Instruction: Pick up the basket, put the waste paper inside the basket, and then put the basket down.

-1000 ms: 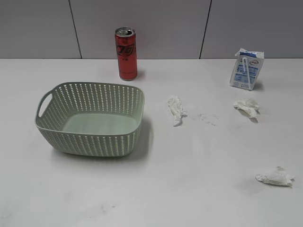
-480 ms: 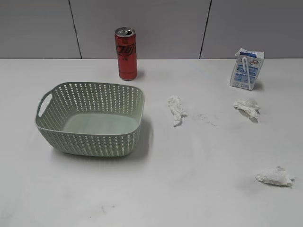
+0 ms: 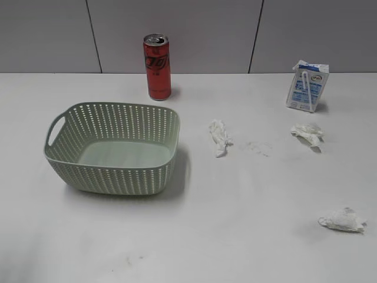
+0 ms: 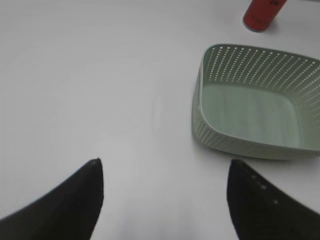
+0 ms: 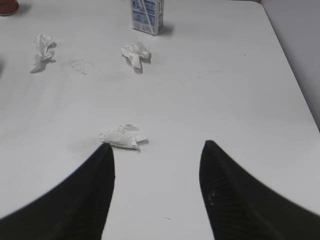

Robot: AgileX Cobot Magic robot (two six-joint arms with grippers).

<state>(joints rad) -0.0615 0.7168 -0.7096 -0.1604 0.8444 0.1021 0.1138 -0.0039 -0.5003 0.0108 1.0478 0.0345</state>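
The sage-green basket (image 3: 112, 148) stands empty on the white table at the left; it also shows in the left wrist view (image 4: 257, 102). Three white paper wads lie on the table: one in the middle (image 3: 219, 137), one at the far right near the carton (image 3: 307, 134), one at the near right (image 3: 341, 220). The right wrist view shows them too: (image 5: 42, 50), (image 5: 135, 52), (image 5: 123, 136). My left gripper (image 4: 165, 167) is open and empty, left of and in front of the basket. My right gripper (image 5: 157, 147) is open and empty, high above the table in front of the nearest wad. Neither gripper shows in the exterior view.
A red drink can (image 3: 156, 66) stands behind the basket; it also shows in the left wrist view (image 4: 262, 12). A blue-and-white milk carton (image 3: 307, 86) stands at the back right, also in the right wrist view (image 5: 147, 15). The table's right edge (image 5: 290, 65) is near.
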